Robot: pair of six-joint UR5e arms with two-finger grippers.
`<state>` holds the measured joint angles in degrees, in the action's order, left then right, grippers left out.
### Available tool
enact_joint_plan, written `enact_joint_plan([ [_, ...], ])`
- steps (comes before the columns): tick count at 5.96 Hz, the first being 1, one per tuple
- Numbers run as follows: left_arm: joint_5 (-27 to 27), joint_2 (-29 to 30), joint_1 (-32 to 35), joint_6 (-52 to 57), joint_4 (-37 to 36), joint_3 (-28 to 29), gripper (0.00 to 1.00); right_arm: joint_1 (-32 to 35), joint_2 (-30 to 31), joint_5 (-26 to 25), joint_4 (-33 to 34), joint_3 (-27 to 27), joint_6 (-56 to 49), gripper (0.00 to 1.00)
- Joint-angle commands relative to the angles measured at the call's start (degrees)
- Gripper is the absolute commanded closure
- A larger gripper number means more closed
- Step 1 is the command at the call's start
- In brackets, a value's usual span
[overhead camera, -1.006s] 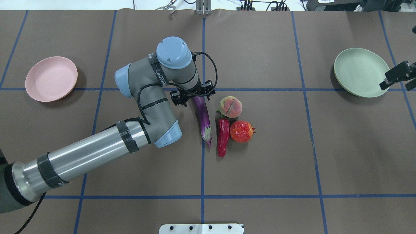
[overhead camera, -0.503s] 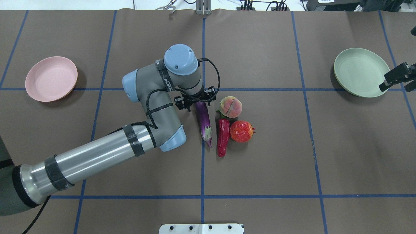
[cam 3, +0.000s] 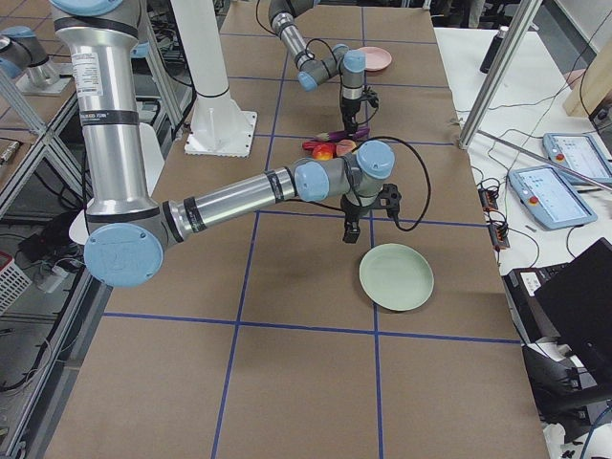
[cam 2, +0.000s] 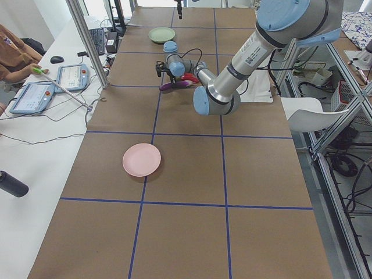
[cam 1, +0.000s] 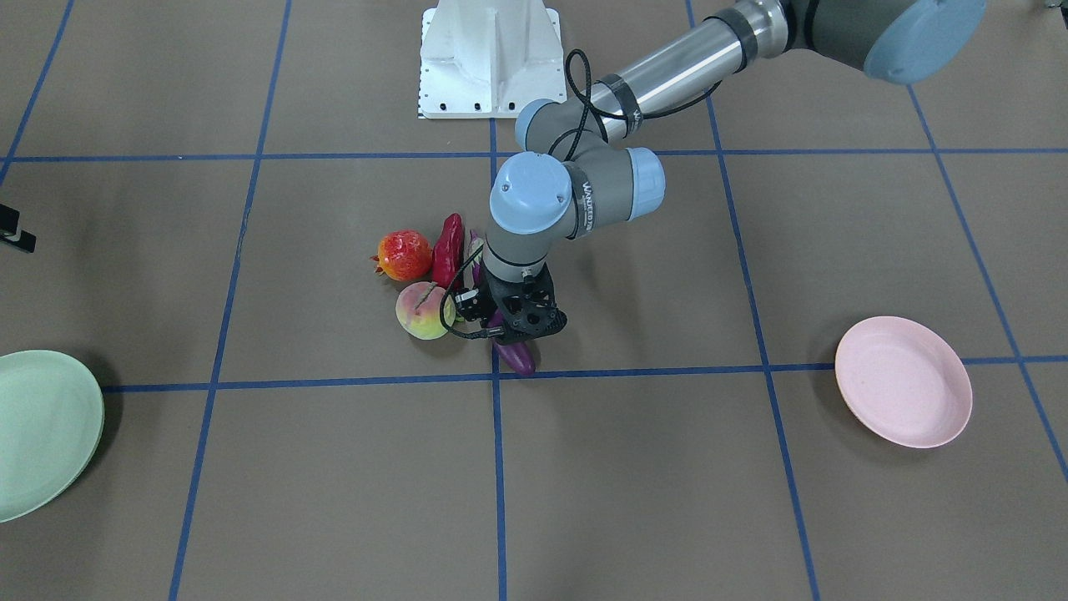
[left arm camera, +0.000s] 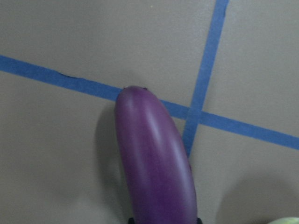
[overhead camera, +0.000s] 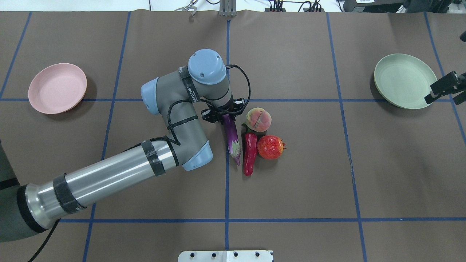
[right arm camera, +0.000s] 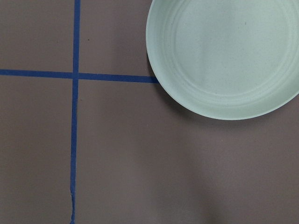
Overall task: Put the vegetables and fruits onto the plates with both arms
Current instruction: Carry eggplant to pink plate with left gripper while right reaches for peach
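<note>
The purple eggplant [overhead camera: 233, 136] lies at the table's middle, next to the red chili [overhead camera: 249, 153], the peach [overhead camera: 259, 119] and the pomegranate [overhead camera: 270, 147]. My left gripper [overhead camera: 225, 117] is down over the eggplant's far, blunt end, and its jaws close on the eggplant's sides. The left wrist view shows the eggplant [left arm camera: 154, 163] running out from between the fingertips, still on the table. The pink plate [overhead camera: 57, 88] is far left and empty. The mint plate [overhead camera: 404, 80] is far right and empty. My right gripper [overhead camera: 442, 89] hovers open and empty at the mint plate's right rim.
The white pedestal base [cam 1: 488, 58] stands at the robot's side of the table. Blue tape lines grid the brown table cover. Operator tablets [cam 2: 70, 75] and a metal post [cam 2: 87, 52] stand beyond the table's far edge.
My left arm has moved right and lowered onto the eggplant's far end. The eggplant has shifted slightly right. The right gripper has stayed almost still.
</note>
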<state>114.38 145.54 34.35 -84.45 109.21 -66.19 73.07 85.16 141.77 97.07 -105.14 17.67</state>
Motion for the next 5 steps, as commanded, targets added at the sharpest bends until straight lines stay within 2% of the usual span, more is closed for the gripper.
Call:
enact_joint_plan([
  [1,1.8,-2.77,6.65,1.11,-1.1,-6.37,1.0,-2.47,-1.3,-0.17,-0.39,-0.07,0.0,0.0],
  [3,8.03,-13.9,17.36,16.94,-1.02,-11.31,1.0,-5.38,-3.84,-0.35,-7.3,0.98,4.35,0.0],
  [4,9.79,-20.93,22.64,31.22,-1.02,-11.16,1.0,-8.18,-8.21,-0.61,-8.73,0.99,14.23,0.0],
  [5,9.81,-25.35,27.13,43.45,-1.19,-8.89,1.0,-12.82,-11.65,-2.44,-12.4,0.9,24.94,0.0],
])
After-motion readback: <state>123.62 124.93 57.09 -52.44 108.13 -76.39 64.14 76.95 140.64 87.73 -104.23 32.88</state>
